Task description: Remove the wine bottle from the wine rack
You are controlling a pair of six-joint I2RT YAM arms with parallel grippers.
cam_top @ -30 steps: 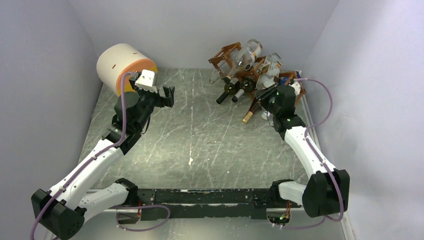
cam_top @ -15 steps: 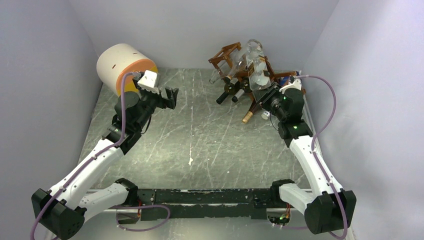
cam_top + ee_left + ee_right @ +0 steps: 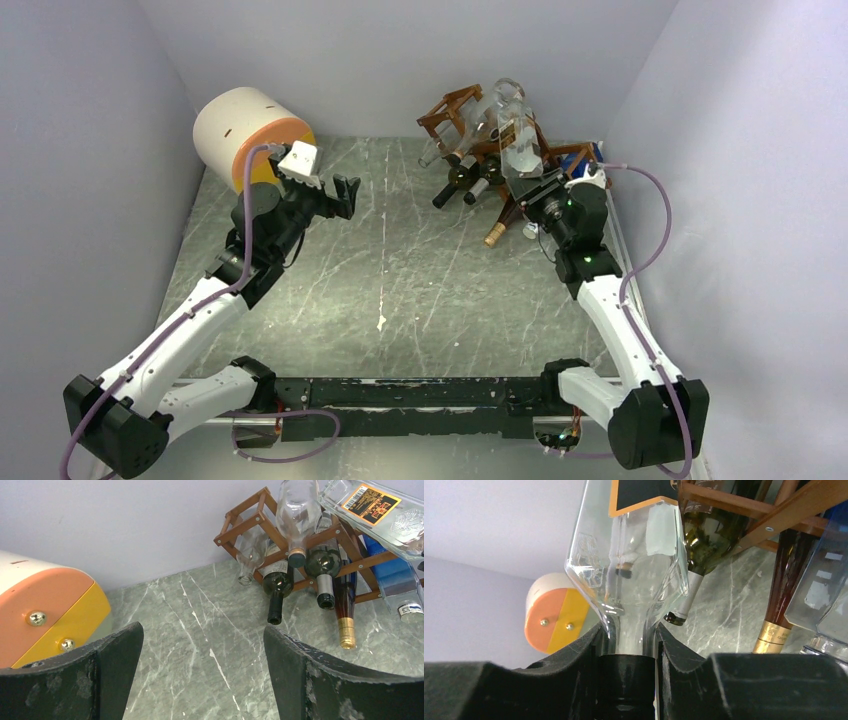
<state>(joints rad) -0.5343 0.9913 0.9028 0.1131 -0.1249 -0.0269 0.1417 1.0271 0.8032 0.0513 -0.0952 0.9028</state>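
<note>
The wine rack [image 3: 452, 108] is a reddish-brown wooden lattice at the table's far right, also in the left wrist view [image 3: 245, 522] and the right wrist view [image 3: 774, 515]. My right gripper [image 3: 542, 192] is shut on the neck of a clear wine bottle [image 3: 518, 140] with a black cap. The bottle slants up over the rack's right side, base highest. In the right wrist view the gripper [image 3: 628, 635] pinches the neck below the clear shoulder [image 3: 634, 570]. The orange-and-black label shows in the left wrist view [image 3: 372, 500]. My left gripper [image 3: 340, 195] [image 3: 202, 630] hangs open and empty above the table, left of the rack.
Dark bottles [image 3: 277, 582] [image 3: 322, 565], a brown gold-foiled bottle [image 3: 345, 605] and a clear bottle [image 3: 297, 510] lie in the rack, necks toward me. A white-and-orange cylinder [image 3: 245, 130] lies at the far left. Walls close in on three sides.
The right gripper has risen and turned, swinging the held clear bottle's base up and to the left over the rack. The left gripper has drifted slightly right.
</note>
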